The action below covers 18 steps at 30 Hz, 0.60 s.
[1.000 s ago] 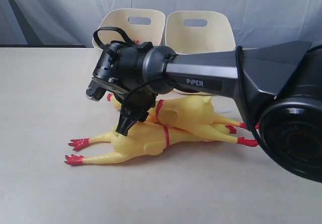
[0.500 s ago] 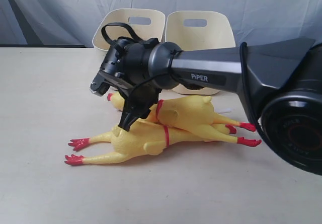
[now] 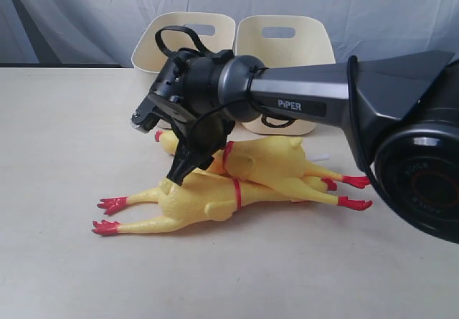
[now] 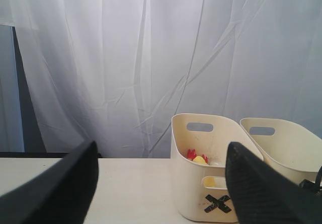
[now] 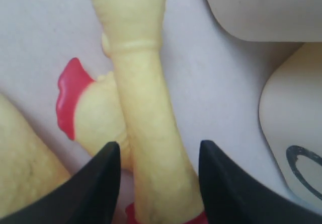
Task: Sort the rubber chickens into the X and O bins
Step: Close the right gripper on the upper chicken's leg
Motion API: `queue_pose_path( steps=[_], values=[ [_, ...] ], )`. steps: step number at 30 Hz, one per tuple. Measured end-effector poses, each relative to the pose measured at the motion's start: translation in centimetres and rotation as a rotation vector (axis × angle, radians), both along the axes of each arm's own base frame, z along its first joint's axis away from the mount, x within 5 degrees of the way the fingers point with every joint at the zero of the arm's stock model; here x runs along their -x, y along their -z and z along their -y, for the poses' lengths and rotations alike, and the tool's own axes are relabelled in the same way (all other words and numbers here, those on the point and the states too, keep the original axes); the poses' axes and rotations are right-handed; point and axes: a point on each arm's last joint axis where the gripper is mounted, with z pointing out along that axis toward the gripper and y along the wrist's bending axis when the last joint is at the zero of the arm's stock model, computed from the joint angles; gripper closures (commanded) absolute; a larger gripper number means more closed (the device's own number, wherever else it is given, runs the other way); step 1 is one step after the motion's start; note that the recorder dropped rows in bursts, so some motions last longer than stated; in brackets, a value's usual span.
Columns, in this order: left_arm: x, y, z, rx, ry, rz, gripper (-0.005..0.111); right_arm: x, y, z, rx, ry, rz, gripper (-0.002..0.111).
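Exterior view, nearest first: two long rubber chickens lie touching on the table (image 3: 57, 154). The front chicken (image 3: 193, 204) has its red feet to the left, the rear chicken (image 3: 272, 163) has its feet to the right. Right fingers (image 5: 100, 183) stand apart, straddling one yellow neck. Left fingers (image 4: 55, 183) gape wide, nothing between them. Farthest back, two cream bins sit side by side: the X bin (image 4: 188, 183) shows something yellow and red inside, the O bin (image 5: 292, 113) beside it.

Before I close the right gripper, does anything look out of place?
Nothing damaged. The rear rubber chicken lies partly on the front rubber chicken, feet pointing opposite ways, so lifting one could drag the other.
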Motion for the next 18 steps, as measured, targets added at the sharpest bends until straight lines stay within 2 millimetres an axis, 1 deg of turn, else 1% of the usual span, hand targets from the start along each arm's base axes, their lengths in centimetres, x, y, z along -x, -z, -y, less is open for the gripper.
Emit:
queue_pose_path(
  steps=[3, 9, 12, 14, 18],
  values=[
    [0.0, 0.0, 0.0, 0.000, -0.002, 0.000, 0.040, 0.0, 0.0, 0.0, -0.001, 0.000, 0.001, 0.062],
    [0.0, 0.0, 0.0, 0.000, -0.002, 0.000, 0.040, -0.3, 1.1, 0.2, 0.021, 0.004, -0.012, 0.062],
    [0.0, 0.0, 0.0, 0.000, -0.002, 0.000, 0.040, -0.4, 1.2, 0.2, 0.023, 0.004, -0.014, 0.063],
    [0.0, 0.0, 0.0, 0.000, -0.002, 0.000, 0.040, -0.4, 1.2, 0.2, 0.023, 0.004, -0.014, 0.066],
    [0.0, 0.0, 0.0, 0.000, -0.002, 0.000, 0.040, -0.4, 1.2, 0.2, 0.027, 0.001, -0.010, 0.087]
  ],
)
